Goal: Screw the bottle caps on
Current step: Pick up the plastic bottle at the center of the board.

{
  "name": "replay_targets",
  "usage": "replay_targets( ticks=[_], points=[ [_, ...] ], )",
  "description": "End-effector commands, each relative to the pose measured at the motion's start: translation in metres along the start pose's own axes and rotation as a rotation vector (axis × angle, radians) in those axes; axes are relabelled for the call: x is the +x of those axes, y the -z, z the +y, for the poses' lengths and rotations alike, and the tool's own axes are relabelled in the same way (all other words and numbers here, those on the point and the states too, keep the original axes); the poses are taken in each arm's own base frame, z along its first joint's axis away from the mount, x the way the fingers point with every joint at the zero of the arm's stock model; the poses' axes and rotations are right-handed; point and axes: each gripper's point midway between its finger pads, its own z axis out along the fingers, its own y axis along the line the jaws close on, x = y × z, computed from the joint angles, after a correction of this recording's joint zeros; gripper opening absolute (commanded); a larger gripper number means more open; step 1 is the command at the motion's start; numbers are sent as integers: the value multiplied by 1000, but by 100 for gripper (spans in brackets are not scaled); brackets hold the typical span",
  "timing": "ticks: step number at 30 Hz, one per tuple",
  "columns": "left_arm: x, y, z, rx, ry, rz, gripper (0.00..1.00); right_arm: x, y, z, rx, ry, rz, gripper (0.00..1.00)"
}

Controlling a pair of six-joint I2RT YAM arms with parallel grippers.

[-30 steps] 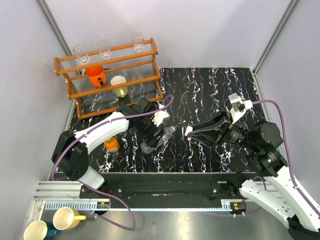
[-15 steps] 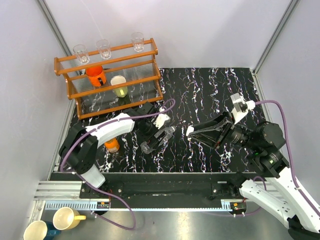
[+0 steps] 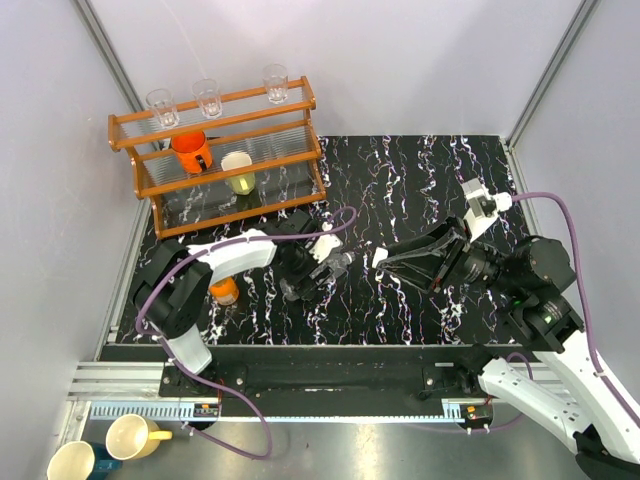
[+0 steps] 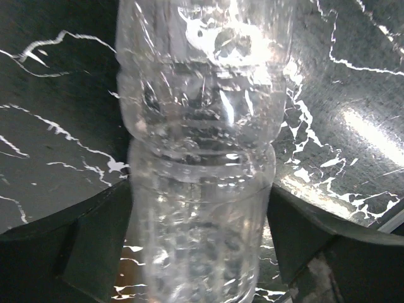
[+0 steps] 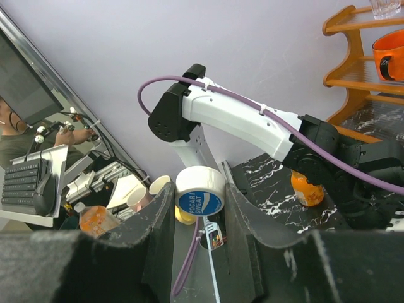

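On the black marbled worktop we find the clear bottle lying on its side, with the left pincer set astride it. In the wrist view a dark finger stands against each flank of its ribbed wall, yet we cannot tell whether they press on it. The worktop's white veins show through the plastic. The right pincer hangs high above the bottle and apart from it, closed on the white-and-blue cap, which sits pinched between its two fingers. The squat orange bottle stands toward the left edge, partly hidden under the left arm. Behind, the wooden rack carries three clear glasses on top, with an orange mug and a pale cup below; we cannot make out their contents. Below the near edge stand a yellow mug and a cream mug.
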Motion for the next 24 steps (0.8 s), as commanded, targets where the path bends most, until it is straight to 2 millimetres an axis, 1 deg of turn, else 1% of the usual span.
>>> replay_targets(
  ticks=[1,4,6,7,11,12,14,15,16,17,19,21,22,24],
  points=[
    [1,-1,2,-25,-37,-37,82,-12,0,14,-24,17,-4,10],
    [9,-4,2,-30,-34,-15,77,-12,0,15,-26,11,-2,9],
    [14,-6,2,-31,-33,-9,76,-13,0,16,-29,10,-1,9],
    [14,-7,3,-35,-37,-15,77,-13,0,16,-30,9,1,9],
    [15,-5,3,-44,-56,-22,63,-12,0,15,-21,4,9,9],
    [14,-3,3,-45,-58,-29,52,-11,-1,13,-17,2,14,9],
    [8,6,1,-46,-71,-63,42,-8,-2,9,-6,-5,27,9],
    [6,9,0,-49,-77,-77,39,-6,-3,7,-2,-9,34,9],
    [0,16,1,-60,-86,-107,37,-4,-4,4,4,-15,39,9],
    [-2,19,1,-65,-93,-121,36,0,-6,0,10,-24,52,9],
    [-2,21,0,-70,-101,-129,33,5,-7,-4,16,-33,64,9],
    [-7,29,0,-79,-116,-153,32,8,-9,-8,21,-43,73,9],
    [-10,35,-2,-72,-121,-171,32,10,-9,-10,21,-44,78,9],
    [-24,63,-8,-80,-150,-256,31,14,-10,-13,24,-49,89,9]
  ],
)
